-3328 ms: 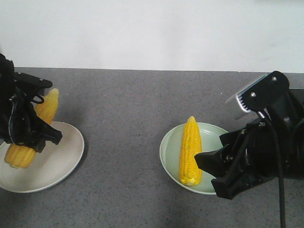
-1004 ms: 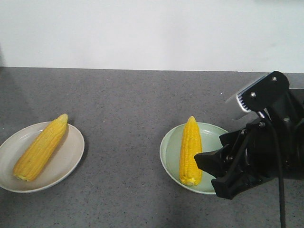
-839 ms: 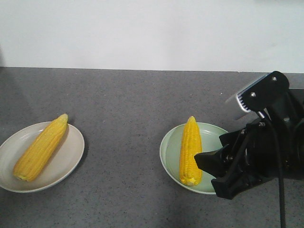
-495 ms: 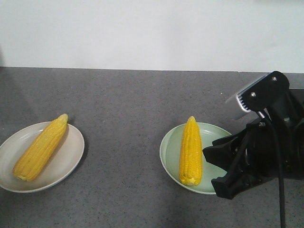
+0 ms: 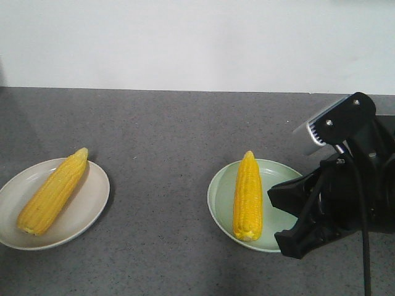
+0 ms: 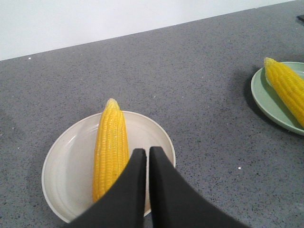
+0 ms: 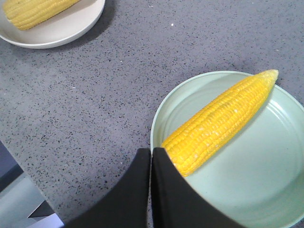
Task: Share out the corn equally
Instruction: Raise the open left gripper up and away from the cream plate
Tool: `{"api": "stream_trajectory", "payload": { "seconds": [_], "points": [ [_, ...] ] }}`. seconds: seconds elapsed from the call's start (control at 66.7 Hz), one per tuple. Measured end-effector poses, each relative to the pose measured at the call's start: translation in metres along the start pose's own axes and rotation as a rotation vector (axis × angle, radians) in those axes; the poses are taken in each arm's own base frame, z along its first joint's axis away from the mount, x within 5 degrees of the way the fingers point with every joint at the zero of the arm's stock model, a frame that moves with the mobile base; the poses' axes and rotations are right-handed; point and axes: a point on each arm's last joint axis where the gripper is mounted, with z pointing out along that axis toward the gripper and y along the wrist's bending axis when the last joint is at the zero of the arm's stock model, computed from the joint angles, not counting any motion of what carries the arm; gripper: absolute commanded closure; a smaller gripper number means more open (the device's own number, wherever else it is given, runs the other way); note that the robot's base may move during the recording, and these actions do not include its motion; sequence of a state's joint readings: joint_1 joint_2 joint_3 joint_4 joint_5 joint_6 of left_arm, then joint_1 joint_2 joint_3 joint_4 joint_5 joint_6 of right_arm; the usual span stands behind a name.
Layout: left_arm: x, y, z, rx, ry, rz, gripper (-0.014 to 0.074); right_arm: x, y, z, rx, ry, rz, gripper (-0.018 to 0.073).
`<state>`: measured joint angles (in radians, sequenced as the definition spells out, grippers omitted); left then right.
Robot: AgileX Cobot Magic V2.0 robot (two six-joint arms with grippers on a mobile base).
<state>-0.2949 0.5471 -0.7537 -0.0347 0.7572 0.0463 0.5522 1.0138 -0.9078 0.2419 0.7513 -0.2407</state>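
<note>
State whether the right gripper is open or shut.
Shut: the right gripper has its two dark fingers pressed together, holding nothing, above the green plate.

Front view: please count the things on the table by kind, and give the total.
Corn cobs: 2, one on the cream plate, one on the green plate.
Plates: 2, cream plate and green plate.
Total: 4.

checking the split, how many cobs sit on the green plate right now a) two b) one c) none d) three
b) One: a single corn cob lies on the green plate, and the white plate likewise holds one cob.
</note>
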Motion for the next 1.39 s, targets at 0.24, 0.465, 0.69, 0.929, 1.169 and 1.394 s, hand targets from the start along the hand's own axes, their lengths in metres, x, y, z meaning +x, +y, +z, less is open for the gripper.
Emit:
{"api": "stream_trajectory", "payload": {
  "seconds": [0.24, 0.465, 0.69, 0.929, 1.169, 1.394],
  "points": [
    [0.000, 0.000, 0.000, 0.000, 0.000, 0.000, 0.0604, 0.000, 0.000, 0.000, 0.000, 0.000, 0.000, 0.0569],
    [0.002, 0.000, -0.002, -0.003, -0.010, -0.001, 0.0604, 0.000, 0.000, 0.000, 0.000, 0.000, 0.000, 0.0569],
    [0.038, 0.007, -0.007, -0.102, -0.196, -0.036, 0.0604, 0.000, 0.000, 0.000, 0.000, 0.000, 0.000, 0.0569],
    [0.102, 0.010, 0.002, -0.220, -0.440, -0.050, 0.0604, 0.000, 0.000, 0.000, 0.000, 0.000, 0.000, 0.0569],
    [0.138, 0.010, 0.021, -0.234, -0.484, -0.056, 0.0604, 0.000, 0.000, 0.000, 0.000, 0.001, 0.000, 0.0569],
    [0.154, 0.012, 0.033, -0.230, -0.518, -0.102, 0.0604, 0.000, 0.000, -0.001, 0.000, 0.000, 0.000, 0.0569]
  ]
}}
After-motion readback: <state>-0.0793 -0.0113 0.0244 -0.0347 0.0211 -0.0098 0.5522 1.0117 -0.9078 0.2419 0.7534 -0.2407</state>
